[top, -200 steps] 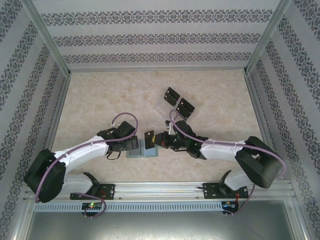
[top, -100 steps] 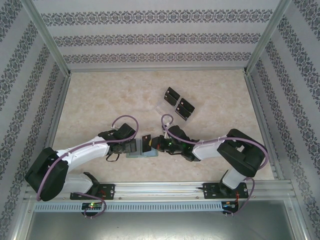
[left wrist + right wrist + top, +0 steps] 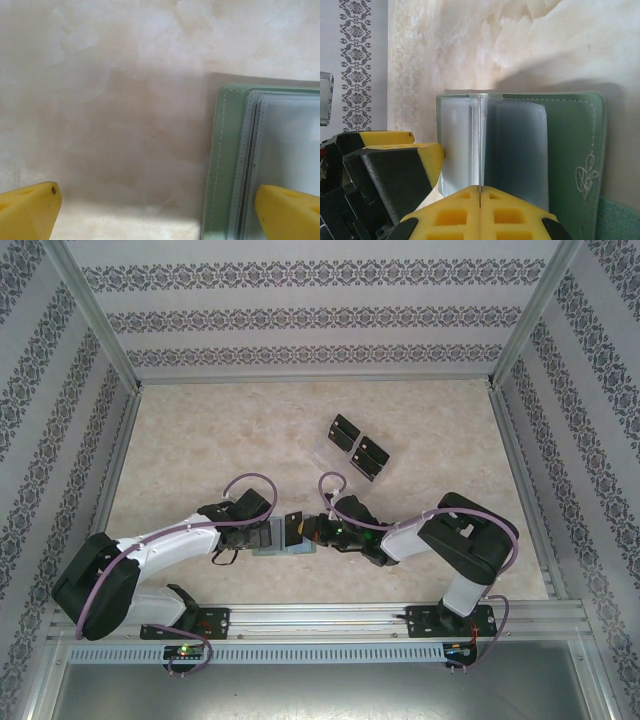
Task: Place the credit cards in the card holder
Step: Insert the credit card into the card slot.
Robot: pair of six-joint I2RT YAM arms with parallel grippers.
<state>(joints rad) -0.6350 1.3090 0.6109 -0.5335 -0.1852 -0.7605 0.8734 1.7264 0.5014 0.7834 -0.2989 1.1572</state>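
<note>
The card holder (image 3: pixel 296 548) lies open near the table's front edge, green outside (image 3: pixel 570 150) with pale grey pockets. My right gripper (image 3: pixel 479 190) is shut on one black credit card (image 3: pixel 294 527), which in the right wrist view is a thin edge-on line (image 3: pixel 479 140) standing over the holder's middle fold. My left gripper (image 3: pixel 157 215) is open at the holder's left end (image 3: pixel 225 165): one yellow fingertip (image 3: pixel 287 210) sits over the grey pocket and the other (image 3: pixel 30 210) over bare table. More black credit cards (image 3: pixel 346 430) (image 3: pixel 372 456) rest further back.
The spare cards sit on a clear acrylic rack (image 3: pixel 325 452) behind the right arm. Patterned walls with metal frame posts (image 3: pixel 100 330) enclose the marble-look table. The left gripper's finger (image 3: pixel 427 155) stands close beside the held card.
My right arm has folded in and carried the card down and slightly left, onto the open holder. The left gripper has barely moved.
</note>
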